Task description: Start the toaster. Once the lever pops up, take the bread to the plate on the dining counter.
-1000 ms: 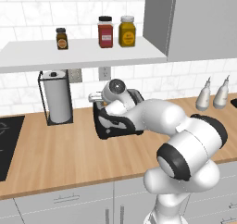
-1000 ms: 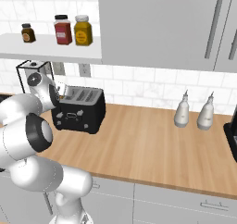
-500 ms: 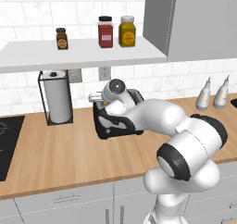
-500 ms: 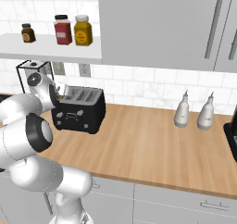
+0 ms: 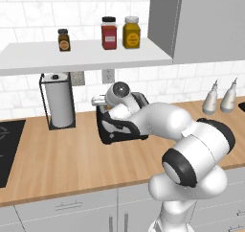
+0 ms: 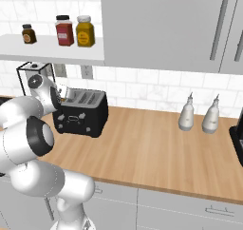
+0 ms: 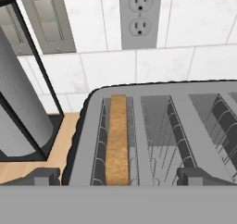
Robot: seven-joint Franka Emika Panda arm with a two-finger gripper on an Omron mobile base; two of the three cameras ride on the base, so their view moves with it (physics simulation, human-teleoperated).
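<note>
Hand view looks at a slant down on the toaster: a black boxy shell with a brushed grey metal top cut by long parallel slots, each lined with thin wire guides. The bread, a thin golden-brown slice with a grainy crust edge, stands upright in the leftmost slot, its top edge about level with the slot rim. The claw hangs just above this slot with its two dark, blocky finger tips spread wide, one on either side of the bread, touching nothing.

Beside the toaster stands a paper-towel roll, a dimpled white cylinder in a slim black wire holder. Behind it, the glossy white tiled wall carries a pale double socket and a flat metal switch plate.

From the left base view, the toaster sits on the light wood table near the wall, just beside the towel roll. A white shelf above bears three spice jars. Two pale, pear-shaped bottles stand close together along the table.
</note>
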